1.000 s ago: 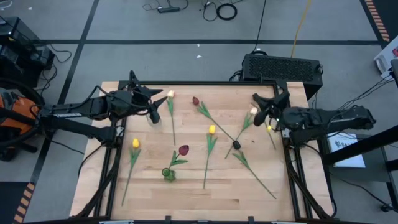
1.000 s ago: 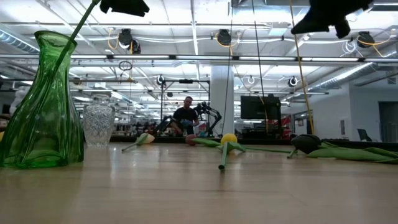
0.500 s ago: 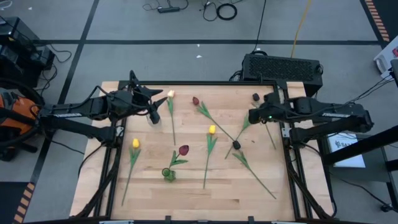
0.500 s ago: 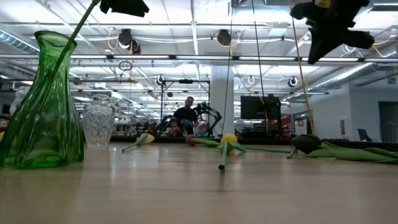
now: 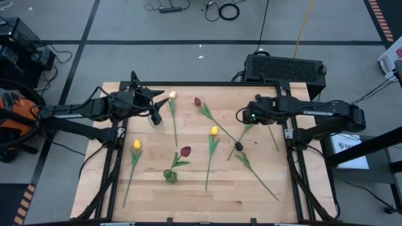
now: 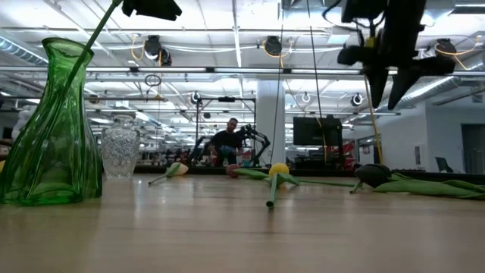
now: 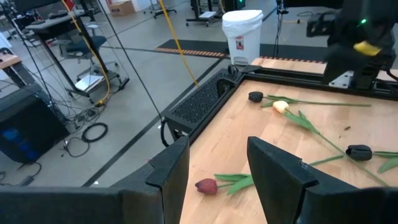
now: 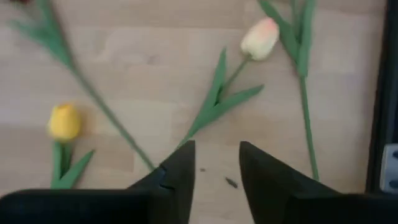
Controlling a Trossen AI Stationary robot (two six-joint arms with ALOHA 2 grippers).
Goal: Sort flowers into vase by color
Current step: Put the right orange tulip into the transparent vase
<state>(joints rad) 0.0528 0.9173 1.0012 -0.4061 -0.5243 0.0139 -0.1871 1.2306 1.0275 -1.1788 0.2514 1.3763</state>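
Several tulips lie flat on the wooden table: a cream one, a dark red one, two yellow ones and a dark head. Another dark red tulip stands by its stem in the green vase, with a clear glass vase beside it. My right gripper hangs open above the table, pointing down over a cream-peach tulip, with nothing between its fingers. My left gripper waits open above the far left, beside the cream tulip.
A black box sits behind the table's far edge. Long stems cross the table's right half. Cables lie on the floor. A person is far off in the room behind the table.
My right gripper has moved down, over the cream-peach tulip. It has tipped from nearly level to pointing down, has rolled, and has opened. The flowers have stayed where they were.
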